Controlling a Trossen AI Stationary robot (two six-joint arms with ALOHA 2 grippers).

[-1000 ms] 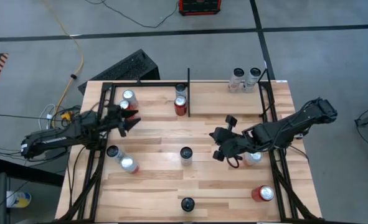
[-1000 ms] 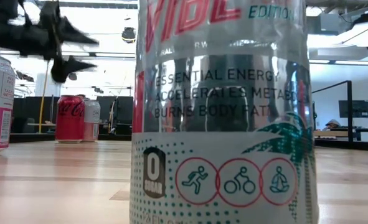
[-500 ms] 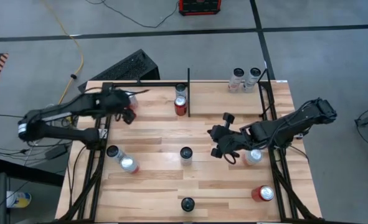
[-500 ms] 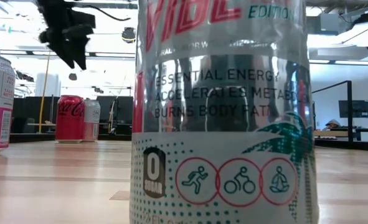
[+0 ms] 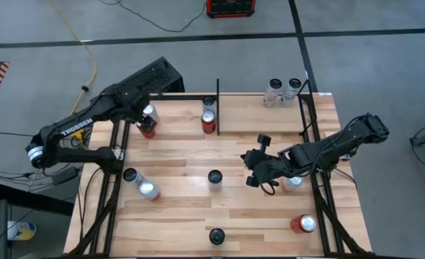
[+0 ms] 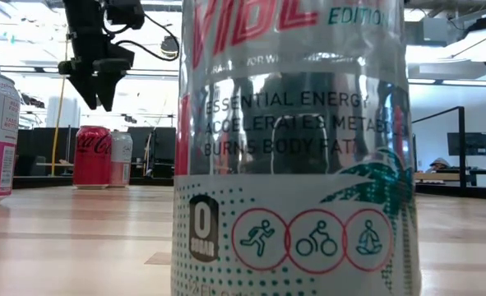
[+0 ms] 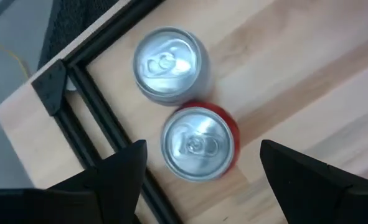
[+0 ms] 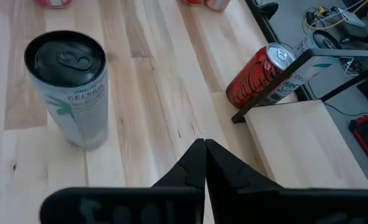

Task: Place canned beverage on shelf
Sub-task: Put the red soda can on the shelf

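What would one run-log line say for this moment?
left gripper: open above red can, far-left corner | right gripper: shut, empty, mid-table | shelf: cans standing

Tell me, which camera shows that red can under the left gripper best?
The left wrist view: the red can fills the middle, seen top-down between open fingers. The high view shows it small. The low view shows a far Coca-Cola can, perhaps another.

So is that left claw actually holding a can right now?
No. The left gripper hangs open above a red can, its fingers apart on either side with nothing between them.
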